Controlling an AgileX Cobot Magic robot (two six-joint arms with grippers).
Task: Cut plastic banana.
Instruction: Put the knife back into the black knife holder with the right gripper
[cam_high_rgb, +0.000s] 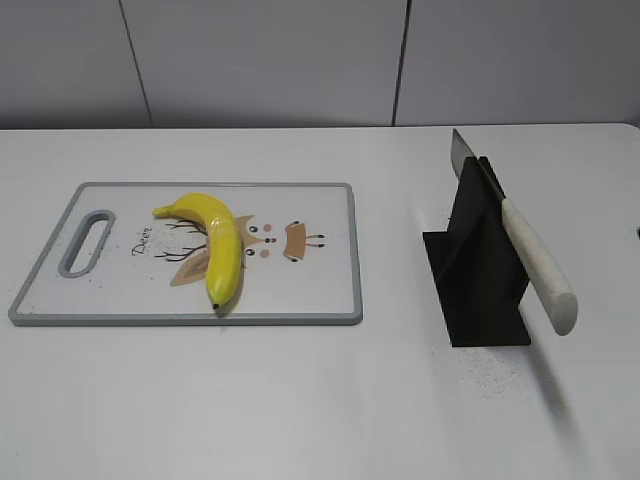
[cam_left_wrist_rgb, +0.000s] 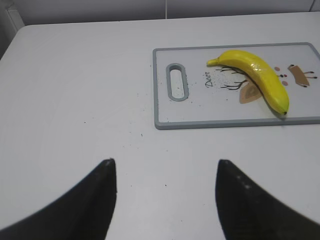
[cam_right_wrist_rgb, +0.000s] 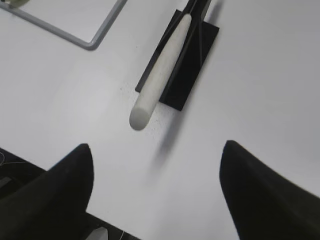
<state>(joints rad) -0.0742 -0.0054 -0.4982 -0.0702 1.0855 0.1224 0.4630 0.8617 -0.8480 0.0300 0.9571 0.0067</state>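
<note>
The plastic banana (cam_high_rgb: 218, 244) is glossy yellow and curved. It lies on a white cutting board (cam_high_rgb: 320, 290) with a grey rim and a deer drawing; both also show in the left wrist view, banana (cam_left_wrist_rgb: 256, 76) and board (cam_left_wrist_rgb: 210, 107). A knife with a white handle (cam_high_rgb: 538, 262) rests slanted in a black stand (cam_high_rgb: 475, 290); the right wrist view shows its handle (cam_right_wrist_rgb: 160, 80) too. My left gripper (cam_left_wrist_rgb: 165, 167) is open and empty over bare table, left of the board. My right gripper (cam_right_wrist_rgb: 156, 150) is open and empty, just short of the knife handle's end. Only the tip of my right gripper shows in the exterior view.
The white table (cam_high_rgb: 300, 400) carries small dark specks. Its near edge shows at the bottom left of the right wrist view (cam_right_wrist_rgb: 30, 165). A grey panelled wall (cam_high_rgb: 300, 60) stands behind the table. A corner of the board (cam_right_wrist_rgb: 90, 42) lies left of the stand.
</note>
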